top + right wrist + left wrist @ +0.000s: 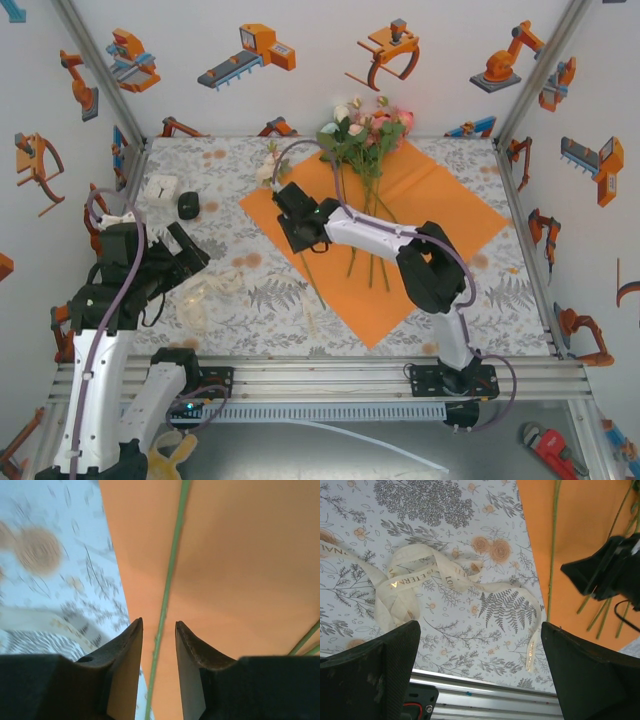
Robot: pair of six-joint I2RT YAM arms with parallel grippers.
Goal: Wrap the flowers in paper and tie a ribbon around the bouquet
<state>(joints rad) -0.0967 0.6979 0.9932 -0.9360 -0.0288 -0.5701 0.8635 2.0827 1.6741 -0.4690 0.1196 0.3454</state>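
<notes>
Flowers [365,130] lie on the orange paper [440,200], blooms at its far corner and stems trailing toward the arm bases. We see our right gripper [158,625] low near the sheet's left edge, jaws slightly parted above one green stem [170,570] without pinching it. Our left gripper [480,625] hangs spread wide, holding nothing, above the loose ribbon [420,575] on the tablecloth [445,510].

left gripper [480,625]: jaws spread wide | right gripper [159,621]: jaws slightly apart
</notes>
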